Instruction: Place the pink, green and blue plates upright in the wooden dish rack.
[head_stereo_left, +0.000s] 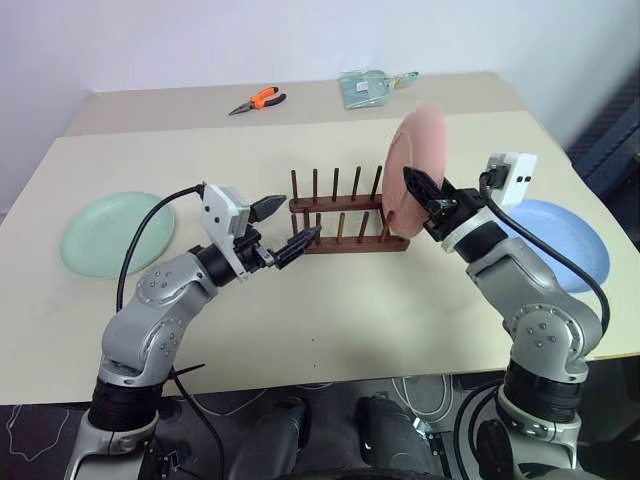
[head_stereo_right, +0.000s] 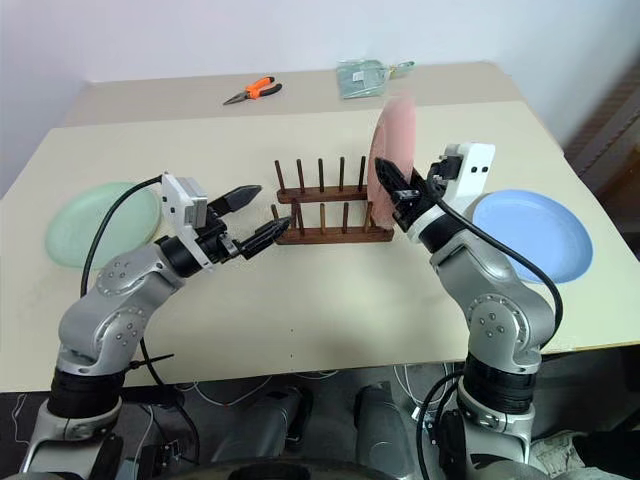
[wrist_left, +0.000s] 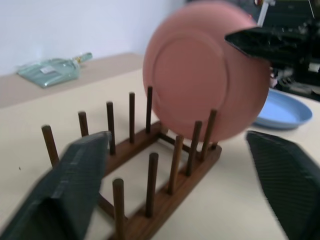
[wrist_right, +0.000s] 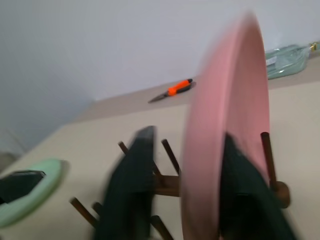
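The pink plate (head_stereo_left: 420, 160) stands almost upright at the right end of the wooden dish rack (head_stereo_left: 340, 243), its lower edge down among the last pegs. My right gripper (head_stereo_left: 420, 195) straddles the plate's rim. Its jaws are open, and in the right wrist view one finger (wrist_right: 132, 185) stands clear of the plate (wrist_right: 225, 125). My left gripper (head_stereo_left: 298, 218) is open and holds nothing, just off the rack's left end and pointing along it. The green plate (head_stereo_left: 115, 233) lies flat at the table's left. At the right, beside my right arm, the blue plate (head_stereo_left: 565, 245) also lies flat.
Orange-handled pliers (head_stereo_left: 258, 100) and a clear greenish packet (head_stereo_left: 368, 87) lie on the second table behind. The remaining rack slots (wrist_left: 130, 145) left of the pink plate hold nothing. The near table edge (head_stereo_left: 330, 380) runs just below my arms.
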